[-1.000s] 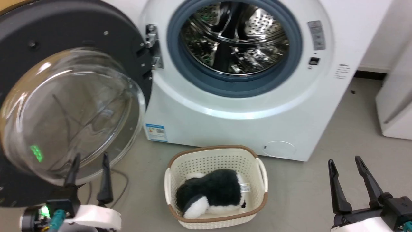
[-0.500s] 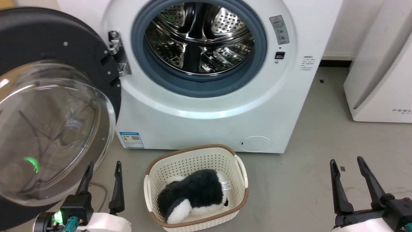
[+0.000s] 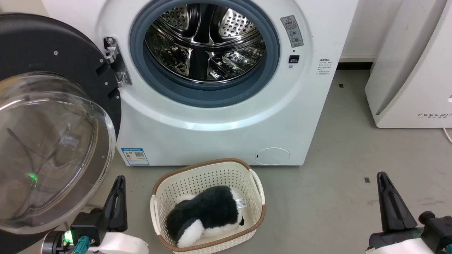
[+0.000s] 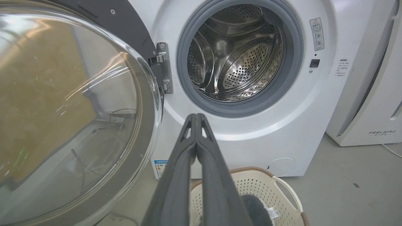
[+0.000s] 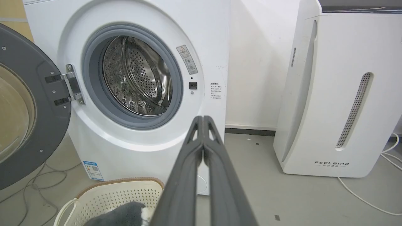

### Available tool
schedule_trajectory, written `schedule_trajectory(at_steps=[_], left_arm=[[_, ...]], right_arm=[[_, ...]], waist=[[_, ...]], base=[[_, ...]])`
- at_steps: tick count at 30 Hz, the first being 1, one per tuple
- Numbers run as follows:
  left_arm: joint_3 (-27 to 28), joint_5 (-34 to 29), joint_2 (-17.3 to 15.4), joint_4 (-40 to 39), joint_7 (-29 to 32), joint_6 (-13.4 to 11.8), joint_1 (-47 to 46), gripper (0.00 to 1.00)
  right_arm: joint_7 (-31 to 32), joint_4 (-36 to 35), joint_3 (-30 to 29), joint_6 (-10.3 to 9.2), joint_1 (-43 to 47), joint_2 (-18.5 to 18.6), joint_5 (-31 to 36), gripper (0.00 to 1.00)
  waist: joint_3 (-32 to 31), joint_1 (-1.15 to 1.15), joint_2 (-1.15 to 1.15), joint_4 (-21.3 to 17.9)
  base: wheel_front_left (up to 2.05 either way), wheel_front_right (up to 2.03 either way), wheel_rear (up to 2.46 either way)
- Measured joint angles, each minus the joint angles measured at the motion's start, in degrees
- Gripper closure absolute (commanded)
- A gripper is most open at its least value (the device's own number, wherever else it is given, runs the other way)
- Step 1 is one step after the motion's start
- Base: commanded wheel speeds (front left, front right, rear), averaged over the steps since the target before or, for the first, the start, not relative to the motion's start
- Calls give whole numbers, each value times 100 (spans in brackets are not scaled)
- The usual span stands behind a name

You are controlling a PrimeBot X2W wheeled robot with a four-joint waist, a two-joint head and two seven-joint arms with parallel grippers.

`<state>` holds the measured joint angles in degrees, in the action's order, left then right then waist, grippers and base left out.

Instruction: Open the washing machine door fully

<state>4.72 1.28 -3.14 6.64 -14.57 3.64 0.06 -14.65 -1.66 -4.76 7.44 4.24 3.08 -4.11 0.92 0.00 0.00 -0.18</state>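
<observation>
The white washing machine (image 3: 219,130) stands ahead with its steel drum (image 3: 204,38) exposed inside the blue-grey gasket. The washing machine door (image 3: 53,46), a black disc with a bulging glass bowl (image 3: 46,148), hangs swung wide to the left on its hinge (image 3: 114,63). My left gripper (image 3: 120,178) is shut and holds nothing, low beside the door's lower rim and apart from it. In the left wrist view the left gripper (image 4: 196,115) points at the machine front, with the door (image 4: 132,34) to its left. My right gripper (image 3: 382,174) is shut over bare floor; the right gripper (image 5: 202,117) holds nothing.
A cream basket (image 3: 208,169) holding a black-and-white plush toy (image 3: 204,215) sits on the floor in front of the machine, between my arms. A white FEELBIRD appliance (image 3: 406,70) stands at the right. Cables (image 5: 370,201) trail on the grey floor beside it.
Both grippers have gone from open to shut. The head camera has shifted, so the machine and basket sit further left in the picture. The door stays wide open.
</observation>
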Motion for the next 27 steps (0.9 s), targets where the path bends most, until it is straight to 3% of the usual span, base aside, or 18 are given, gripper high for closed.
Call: schedule_trajectory(at_steps=[27], left_arm=[[-82,-9,5,-124,303,-51,0,100]], right_arm=[[312,18,93,0,-14,0,60,100]], waist=[[-21,0,0,5]], base=[[0,0,0]])
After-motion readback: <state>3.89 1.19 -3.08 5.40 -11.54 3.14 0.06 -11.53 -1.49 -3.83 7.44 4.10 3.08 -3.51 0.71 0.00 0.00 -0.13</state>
